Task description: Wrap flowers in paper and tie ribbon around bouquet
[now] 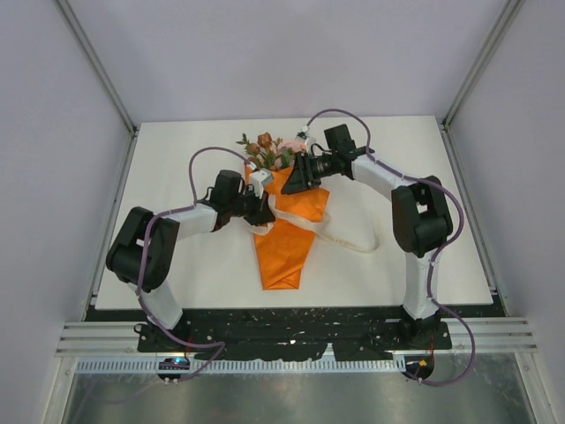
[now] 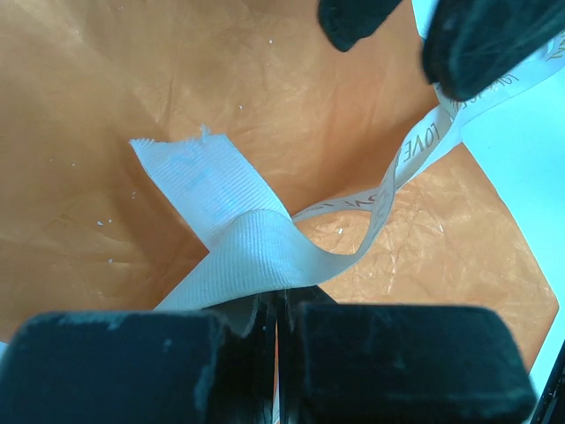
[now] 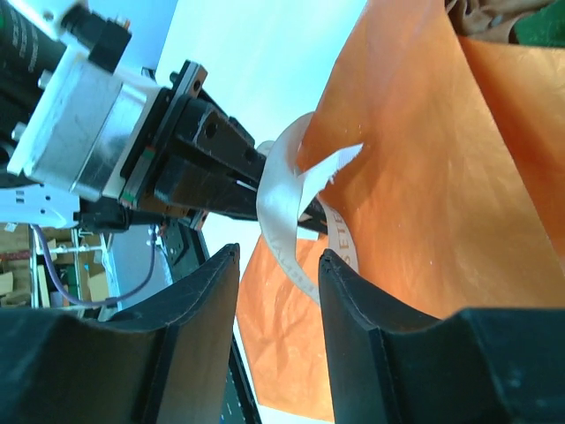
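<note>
a: where's the thing we care about?
b: the bouquet [image 1: 287, 234], a cone of crinkly bright orange paper [image 2: 132, 88], lies flat mid-way across the white table [image 1: 177, 177] with its point toward the arm bases. the pink and rust-brown flowers [image 1: 267, 148] and their green leaves poke out of the wide far end. the narrow cream-white fabric ribbon [image 2: 256, 238] crosses the cone's upper half and trails loose on the table to the right.
a: how will that ribbon handle?
b: i'd judge it light, soft and floppy. it curls and twists on itself, and its cut end is a little frayed. it looks smooth enough to slide out of a weak pinch, so take it flat across its width, close to the crossing rather than at the tip. the paper is thin and would likely crease or tear under a digging finger.
a: jaws?
b: the left gripper [image 2: 278, 305] is clenched on the ribbon, which rises in a loop from between its pads. the right gripper [image 3: 278, 291] has its jaws apart, pinching nothing that i can see. the ribbon runs just beyond its fingers.
a: pose?
b: both arms reach inward over the cone, wrists low, grippers almost nose to nose. the left comes in from the cone's left edge and the right from the far right.
</note>
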Controlling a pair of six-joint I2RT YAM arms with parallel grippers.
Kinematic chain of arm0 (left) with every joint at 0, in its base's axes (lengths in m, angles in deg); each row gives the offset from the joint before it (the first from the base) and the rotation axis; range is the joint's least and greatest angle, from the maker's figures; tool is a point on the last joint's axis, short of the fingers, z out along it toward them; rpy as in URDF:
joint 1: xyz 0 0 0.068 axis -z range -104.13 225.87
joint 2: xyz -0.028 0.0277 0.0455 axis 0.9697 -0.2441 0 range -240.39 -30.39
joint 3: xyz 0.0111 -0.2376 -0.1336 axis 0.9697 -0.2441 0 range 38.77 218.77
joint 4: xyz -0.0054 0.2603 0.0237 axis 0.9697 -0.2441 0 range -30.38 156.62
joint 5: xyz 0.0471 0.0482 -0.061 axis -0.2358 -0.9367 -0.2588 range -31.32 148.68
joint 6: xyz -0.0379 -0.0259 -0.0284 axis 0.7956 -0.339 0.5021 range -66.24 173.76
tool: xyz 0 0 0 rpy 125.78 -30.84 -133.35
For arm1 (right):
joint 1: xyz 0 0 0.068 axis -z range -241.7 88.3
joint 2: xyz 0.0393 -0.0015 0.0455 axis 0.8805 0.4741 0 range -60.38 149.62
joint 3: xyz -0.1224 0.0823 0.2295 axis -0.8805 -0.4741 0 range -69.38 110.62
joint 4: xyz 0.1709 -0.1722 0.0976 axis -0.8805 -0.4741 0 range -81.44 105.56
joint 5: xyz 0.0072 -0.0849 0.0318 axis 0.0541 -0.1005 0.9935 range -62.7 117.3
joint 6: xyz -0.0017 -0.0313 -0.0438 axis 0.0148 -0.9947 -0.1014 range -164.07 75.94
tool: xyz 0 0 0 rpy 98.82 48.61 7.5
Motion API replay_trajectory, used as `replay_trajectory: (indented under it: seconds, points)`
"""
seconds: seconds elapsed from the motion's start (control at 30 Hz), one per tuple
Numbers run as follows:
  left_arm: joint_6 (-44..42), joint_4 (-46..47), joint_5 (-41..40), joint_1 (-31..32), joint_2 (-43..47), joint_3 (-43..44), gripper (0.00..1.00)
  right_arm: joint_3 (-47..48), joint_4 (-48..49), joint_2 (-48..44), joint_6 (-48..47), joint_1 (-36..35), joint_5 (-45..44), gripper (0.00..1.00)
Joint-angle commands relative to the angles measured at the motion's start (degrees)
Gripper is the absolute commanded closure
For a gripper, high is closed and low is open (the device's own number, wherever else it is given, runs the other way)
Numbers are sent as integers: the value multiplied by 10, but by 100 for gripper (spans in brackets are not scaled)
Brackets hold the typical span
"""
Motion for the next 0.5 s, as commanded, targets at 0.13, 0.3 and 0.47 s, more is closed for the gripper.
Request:
replay_trajectory:
  seconds: [0.13,0.3,0.47]
  points:
    - [-19,30,10,3,13,7,100,22,70,25,90,-28,-49,53]
    - [-18,29,11,3,13,8,100,48,44,48,76,-41,-81,54]
    - [-20,26,13,4,10,10,100,58,48,64,82,-48,-83,58]
